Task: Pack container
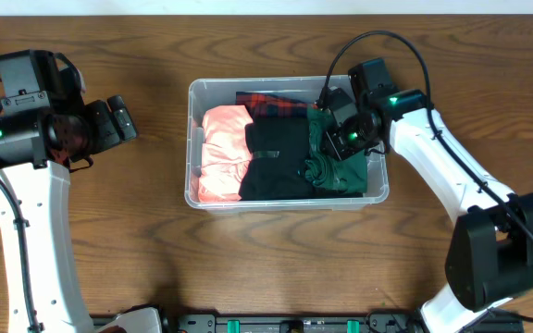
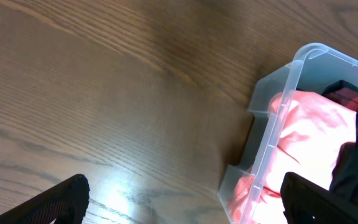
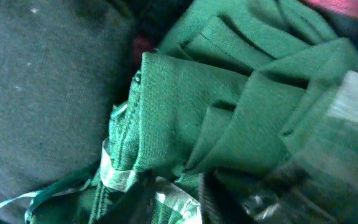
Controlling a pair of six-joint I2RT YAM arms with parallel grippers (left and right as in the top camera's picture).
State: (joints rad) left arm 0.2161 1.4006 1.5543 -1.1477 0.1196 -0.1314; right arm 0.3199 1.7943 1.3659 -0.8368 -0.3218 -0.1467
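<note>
overhead faces straight down; left wrist shares container [image 1: 191, 139] rim; right wrist pressed close.

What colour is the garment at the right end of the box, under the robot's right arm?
The garment is green, clearest in the right wrist view.

Seen from above, a clear plastic container [image 1: 285, 202] sits mid-way across a wooden table [image 1: 155, 259], packed with folded clothes: a pink garment [image 1: 222, 153] at left, a black one [image 1: 276, 162] in the middle, a green one [image 1: 342, 174] at right and red plaid cloth [image 1: 271, 104] along the back. The right gripper [image 1: 336, 139] reaches down into the container onto the green garment. The left gripper [image 1: 118, 118] hangs over bare table, well apart from the container's left wall.
</note>
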